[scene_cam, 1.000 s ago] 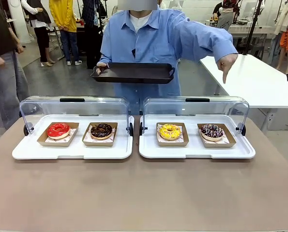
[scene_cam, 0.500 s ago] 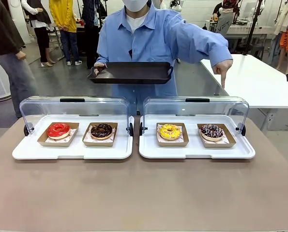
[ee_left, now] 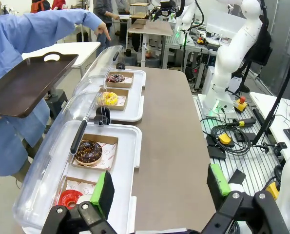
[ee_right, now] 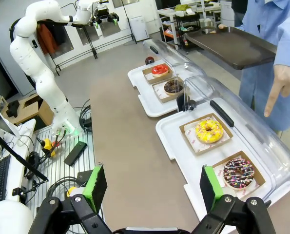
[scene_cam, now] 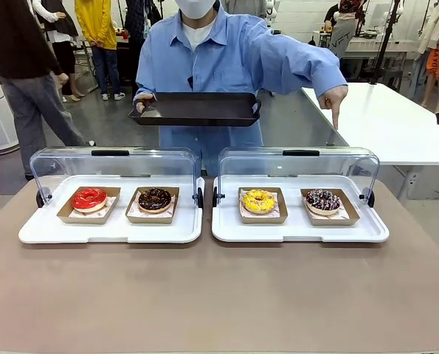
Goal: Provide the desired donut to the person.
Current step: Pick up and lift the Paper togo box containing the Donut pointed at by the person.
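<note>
The person (scene_cam: 226, 59) stands at the far side, holding a dark tray (scene_cam: 197, 108) in one hand. The other hand (scene_cam: 334, 99) points a finger down over the dark sprinkled donut (scene_cam: 323, 200) at the far right. Beside it lies a yellow donut (scene_cam: 259, 200). A chocolate donut (scene_cam: 155, 198) and a red donut (scene_cam: 89, 198) lie in the left case. Each sits in a brown paper tray. My left gripper (ee_left: 160, 186) hangs open and empty above the table's left end. My right gripper (ee_right: 152, 185) hangs open and empty above the right end, near the sprinkled donut (ee_right: 239, 173).
Two white display trays (scene_cam: 112, 230) (scene_cam: 300, 230) sit side by side with their clear lids (scene_cam: 116, 164) swung open toward the person. The brown tabletop (scene_cam: 219, 295) in front of them is bare. A white table (scene_cam: 396, 125) stands behind at the right. Bystanders stand at the back left.
The person has straightened up and shifted slightly left with the tray. The pointing hand has risen a little. A bystander at the left has walked further into view.
</note>
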`<state>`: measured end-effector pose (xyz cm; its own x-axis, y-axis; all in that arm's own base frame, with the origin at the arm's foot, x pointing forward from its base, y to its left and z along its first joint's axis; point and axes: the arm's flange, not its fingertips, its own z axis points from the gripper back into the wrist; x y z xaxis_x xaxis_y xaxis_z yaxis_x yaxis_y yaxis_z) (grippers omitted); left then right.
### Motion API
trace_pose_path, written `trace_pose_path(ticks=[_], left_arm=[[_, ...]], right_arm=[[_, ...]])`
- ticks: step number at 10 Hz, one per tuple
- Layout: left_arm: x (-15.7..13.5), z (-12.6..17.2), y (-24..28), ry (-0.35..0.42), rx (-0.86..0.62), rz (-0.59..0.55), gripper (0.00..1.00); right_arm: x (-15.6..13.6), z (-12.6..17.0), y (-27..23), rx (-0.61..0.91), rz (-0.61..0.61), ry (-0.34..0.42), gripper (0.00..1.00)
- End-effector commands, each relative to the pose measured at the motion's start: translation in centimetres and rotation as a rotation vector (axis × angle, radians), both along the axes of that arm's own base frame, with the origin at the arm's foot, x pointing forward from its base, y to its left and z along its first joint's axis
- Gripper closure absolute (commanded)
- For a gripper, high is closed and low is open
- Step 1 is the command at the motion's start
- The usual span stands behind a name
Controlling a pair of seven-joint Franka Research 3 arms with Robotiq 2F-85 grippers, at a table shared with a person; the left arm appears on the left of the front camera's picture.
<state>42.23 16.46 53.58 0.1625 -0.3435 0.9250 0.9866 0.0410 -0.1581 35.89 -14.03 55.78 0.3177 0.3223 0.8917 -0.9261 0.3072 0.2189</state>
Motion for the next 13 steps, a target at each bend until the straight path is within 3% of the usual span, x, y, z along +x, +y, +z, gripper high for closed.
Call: trace_pose_path(ticks=[1, 3, 4, 7, 11, 13], left_arm=[[-0.1, 0.1, 0.0, 0.002, -0.004, -0.005, 0.00], [-0.1, 0.1, 0.0, 0.002, -0.004, -0.005, 0.00], [-0.1, 0.1, 0.0, 0.002, -0.004, -0.005, 0.00], [-0.1, 0.1, 0.0, 0.002, -0.004, -0.005, 0.00], [-0.1, 0.1, 0.0, 0.002, -0.004, -0.005, 0.00], [-0.1, 0.1, 0.0, 0.002, -0.004, -0.005, 0.00]], right_arm=[[0.8, 0.9, 1.6, -0.190, 0.108, 0.042, 0.00], [2.9, 2.2, 6.0, -0.476, 0.189, 0.077, 0.00], [3.2, 1.9, 8.0, -0.598, 0.284, 0.068, 0.00], [4.4, -2.4, 13.9, -0.951, 0.404, -0.069, 0.00], [4.8, -8.0, 17.4, -1.062, 0.375, -0.186, 0.00], [4.6, -9.3, 17.2, -1.036, 0.382, -0.171, 0.00]])
